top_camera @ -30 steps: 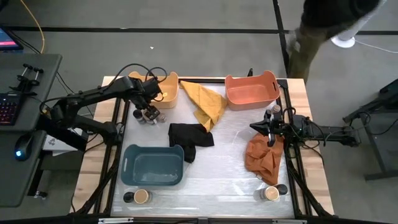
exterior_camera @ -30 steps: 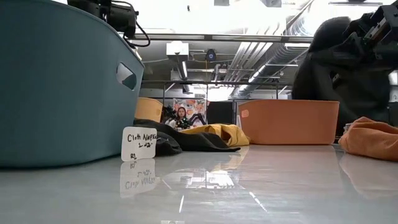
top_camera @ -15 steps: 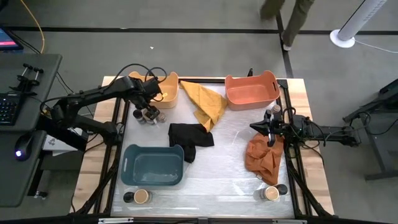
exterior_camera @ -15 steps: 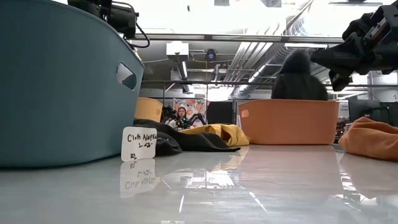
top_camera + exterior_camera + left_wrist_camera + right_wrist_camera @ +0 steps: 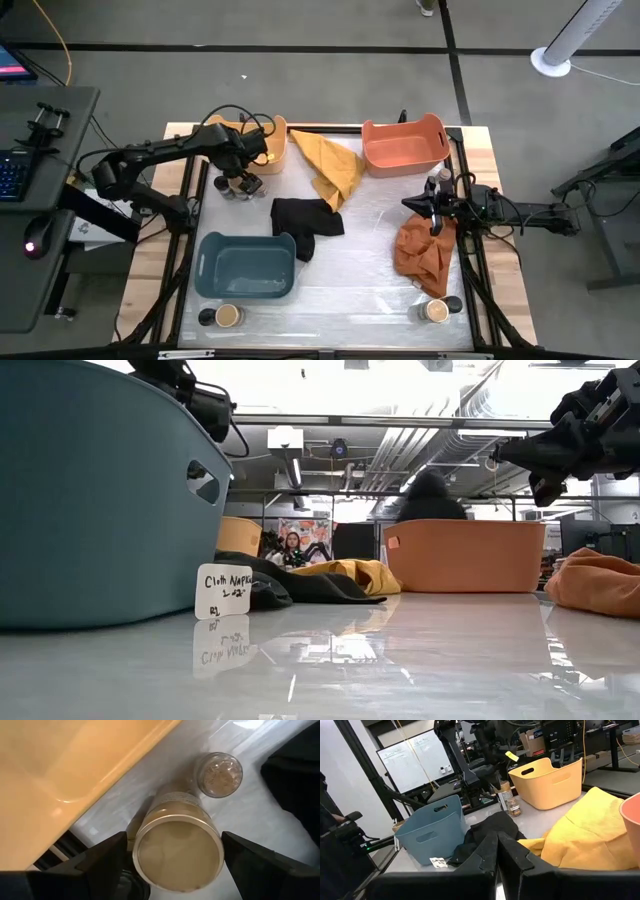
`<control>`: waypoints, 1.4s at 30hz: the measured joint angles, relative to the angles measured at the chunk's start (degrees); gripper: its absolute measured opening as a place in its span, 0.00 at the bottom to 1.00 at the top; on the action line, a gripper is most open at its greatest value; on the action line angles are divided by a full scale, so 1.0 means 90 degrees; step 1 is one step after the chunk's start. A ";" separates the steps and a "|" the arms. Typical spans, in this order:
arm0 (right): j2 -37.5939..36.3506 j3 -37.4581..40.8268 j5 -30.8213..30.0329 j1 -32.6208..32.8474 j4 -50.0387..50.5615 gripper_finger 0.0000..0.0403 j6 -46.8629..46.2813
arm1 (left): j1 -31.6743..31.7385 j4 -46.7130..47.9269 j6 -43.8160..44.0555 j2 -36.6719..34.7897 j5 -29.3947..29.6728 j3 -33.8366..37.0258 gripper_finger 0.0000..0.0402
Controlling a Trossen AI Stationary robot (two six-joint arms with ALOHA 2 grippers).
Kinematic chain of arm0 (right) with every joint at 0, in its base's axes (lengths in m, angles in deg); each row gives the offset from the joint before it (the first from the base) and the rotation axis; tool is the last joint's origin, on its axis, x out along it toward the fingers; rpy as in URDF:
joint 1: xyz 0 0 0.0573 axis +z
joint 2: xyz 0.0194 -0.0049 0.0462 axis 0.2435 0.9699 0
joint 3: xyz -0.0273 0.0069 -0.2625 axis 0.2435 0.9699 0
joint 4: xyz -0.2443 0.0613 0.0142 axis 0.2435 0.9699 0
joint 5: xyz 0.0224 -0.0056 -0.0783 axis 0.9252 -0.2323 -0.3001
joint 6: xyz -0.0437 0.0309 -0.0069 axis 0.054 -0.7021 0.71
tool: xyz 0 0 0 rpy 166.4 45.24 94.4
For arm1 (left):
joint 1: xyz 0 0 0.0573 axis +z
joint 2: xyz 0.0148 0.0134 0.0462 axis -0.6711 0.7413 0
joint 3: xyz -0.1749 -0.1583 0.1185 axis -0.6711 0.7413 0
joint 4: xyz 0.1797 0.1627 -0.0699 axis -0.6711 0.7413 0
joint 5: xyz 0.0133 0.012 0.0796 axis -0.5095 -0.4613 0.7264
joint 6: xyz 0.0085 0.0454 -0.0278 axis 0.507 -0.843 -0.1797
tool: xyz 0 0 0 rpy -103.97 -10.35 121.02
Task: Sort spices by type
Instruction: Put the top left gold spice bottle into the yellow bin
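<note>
1. The wide tan-topped round spice jar [image 5: 178, 851] stands upright directly beneath your left gripper [image 5: 172, 862], between the two spread fingers [image 5: 102, 857], neither of which is seen touching it; its long axis runs vertically, straight up toward the wrist.
2. A smaller brownish-topped round jar [image 5: 218, 774] stands just beyond the fingertips, beside the tan-topped one, with the wall of the yellow plastic bin [image 5: 75, 775] close on the other side.
3. Judgement: the left arm is plainly the nearer; the coming move calls for a straight descent and a close around the wide jar without knocking its small neighbour.
4. Your right gripper [image 5: 433, 215] waits well apart, fingers pressed together and holding nothing, above the crumpled orange cloth [image 5: 422, 255].
5. Count from above: the cluster at the left gripper cannot be counted with certainty; two jars [image 5: 221, 316] by the blue plastic bin [image 5: 245, 268]; two jars [image 5: 437, 310] at the near right corner. Bins: three, including the orange plastic bin [image 5: 404, 145].
</note>
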 joint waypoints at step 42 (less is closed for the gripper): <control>-0.0001 0.0000 0.0002 -0.0001 0.0000 0.01 0.0001 | -0.0222 0.0658 -0.0341 -0.0298 -0.0012 -0.2217 0.59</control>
